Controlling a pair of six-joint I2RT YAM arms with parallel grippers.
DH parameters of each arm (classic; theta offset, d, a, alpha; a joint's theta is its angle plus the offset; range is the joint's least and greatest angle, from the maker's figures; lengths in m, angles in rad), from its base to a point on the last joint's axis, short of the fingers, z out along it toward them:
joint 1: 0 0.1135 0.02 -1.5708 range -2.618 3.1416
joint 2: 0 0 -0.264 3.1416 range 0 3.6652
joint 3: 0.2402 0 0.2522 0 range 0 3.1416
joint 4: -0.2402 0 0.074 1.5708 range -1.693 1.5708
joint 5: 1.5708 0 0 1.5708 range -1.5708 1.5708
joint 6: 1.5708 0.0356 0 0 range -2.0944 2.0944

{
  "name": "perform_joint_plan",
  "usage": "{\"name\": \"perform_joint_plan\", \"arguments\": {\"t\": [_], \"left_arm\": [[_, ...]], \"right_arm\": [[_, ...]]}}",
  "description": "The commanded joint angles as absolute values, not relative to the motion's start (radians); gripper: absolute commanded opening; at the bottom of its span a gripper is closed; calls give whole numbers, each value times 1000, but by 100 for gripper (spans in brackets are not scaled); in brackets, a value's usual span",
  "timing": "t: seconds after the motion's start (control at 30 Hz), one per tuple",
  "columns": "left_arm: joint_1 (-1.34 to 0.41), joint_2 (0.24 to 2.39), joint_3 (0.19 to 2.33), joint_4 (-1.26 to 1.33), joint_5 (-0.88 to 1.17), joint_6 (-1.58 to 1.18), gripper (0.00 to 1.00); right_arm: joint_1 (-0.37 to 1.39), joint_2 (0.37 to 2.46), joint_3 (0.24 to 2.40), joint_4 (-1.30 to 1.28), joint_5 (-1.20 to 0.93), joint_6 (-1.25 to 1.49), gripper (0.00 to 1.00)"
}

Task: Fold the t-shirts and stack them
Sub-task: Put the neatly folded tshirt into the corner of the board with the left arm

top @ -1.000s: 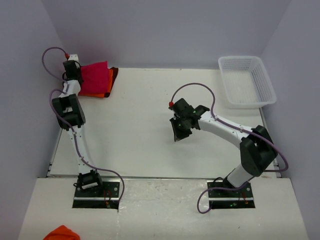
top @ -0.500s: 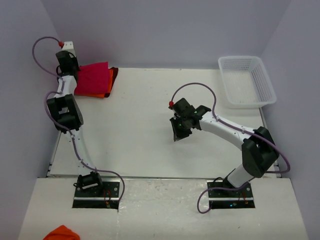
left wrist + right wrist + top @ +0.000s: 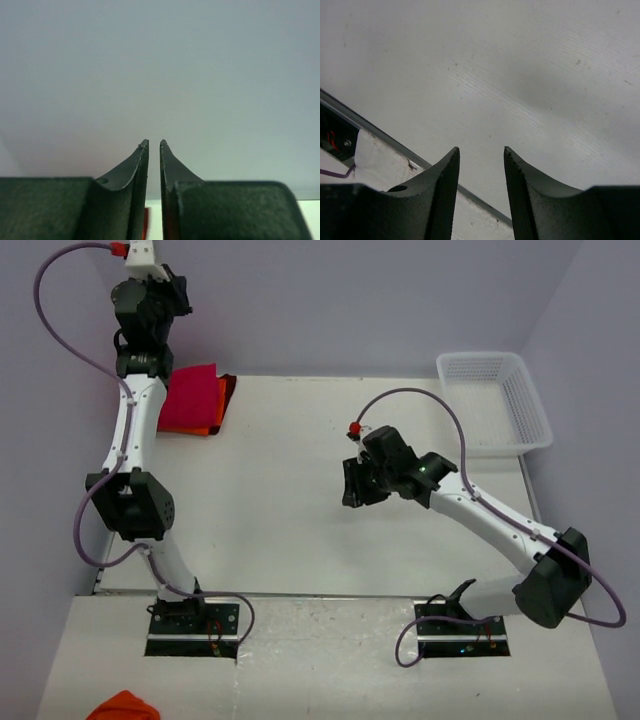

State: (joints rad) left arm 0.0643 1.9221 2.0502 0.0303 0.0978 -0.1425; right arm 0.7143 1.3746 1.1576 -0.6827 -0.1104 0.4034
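The pink t-shirt (image 3: 190,395) lay folded on top of the orange t-shirt (image 3: 203,429) in the counter's (image 3: 280,440) far left corner — stacked, so the job looked all but done. The left gripper (image 3: 154,144) hung high above that pile, jaws barely parted and empty, facing the wall. The right gripper (image 3: 481,150) — half spread, holding nothing — hovered mid-counter, well apart from the shirts.

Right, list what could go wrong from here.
1. The left hand stands high and seems close to the back wall; swinging further could strike it.
2. In the top view the left arm crosses the edge of the pink t-shirt, which lies on the orange t-shirt at the table's far-left corner. Coming down, it might drag the stack askew.
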Motion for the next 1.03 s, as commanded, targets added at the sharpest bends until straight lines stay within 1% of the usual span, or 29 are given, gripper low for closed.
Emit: {"name": "perform_joint_plan", "arguments": {"t": [0.0, 0.07, 0.13, 0.17, 0.2, 0.23, 0.3, 0.33, 0.47, 0.53, 0.7, 0.77, 0.83, 0.9, 0.93, 0.97, 1.0], "left_arm": [[35, 1821, 1923, 35, 181, -352, 15], [11, 1767, 1852, 46, 234, -399, 13], [-26, 1714, 1737, 45, 261, -442, 13], [-35, 1694, 1694, 46, 306, -495, 16], [-52, 1680, 1612, 61, 355, -511, 38], [-61, 1663, 1582, 67, 392, -515, 51], [-104, 1611, 1502, 54, 429, -485, 89], [-116, 1573, 1482, 32, 437, -473, 99], [-153, 1476, 1390, 2, 524, -453, 100], [-169, 1407, 1335, -41, 525, -443, 100], [-230, 1263, 1247, -139, 415, -350, 100], [-256, 1237, 1224, -162, 382, -331, 100], [-271, 1215, 1213, -204, 341, -322, 100], [-281, 1206, 1198, -231, 328, -307, 100], [-285, 1204, 1195, -242, 322, -286, 100], [-287, 1204, 1195, -256, 315, -278, 100], [-288, 1203, 1195, -279, 299, -269, 100]], "right_arm": [[718, 1281, 1212, -617, -101, 393, 43], [718, 1240, 1188, -568, -135, 397, 44], [719, 1171, 1157, -526, -156, 408, 45], [719, 1148, 1128, -485, -155, 413, 45], [718, 1129, 1117, -473, -158, 416, 46], [719, 1097, 1112, -466, -166, 417, 47], [719, 1062, 1091, -442, -153, 429, 47], [719, 1019, 1080, -424, -155, 431, 47], [719, 924, 1046, -359, -193, 434, 49], [718, 893, 1037, -341, -190, 434, 50], [719, 873, 1039, -330, -118, 402, 54], [718, 879, 1026, -304, -98, 368, 56], [719, 888, 1029, -296, -57, 347, 62], [719, 914, 1057, -325, -35, 319, 63], [719, 919, 1063, -318, -31, 321, 79], [719, 923, 1068, -316, -34, 340, 83], [718, 946, 1081, -321, -16, 341, 96]]}}
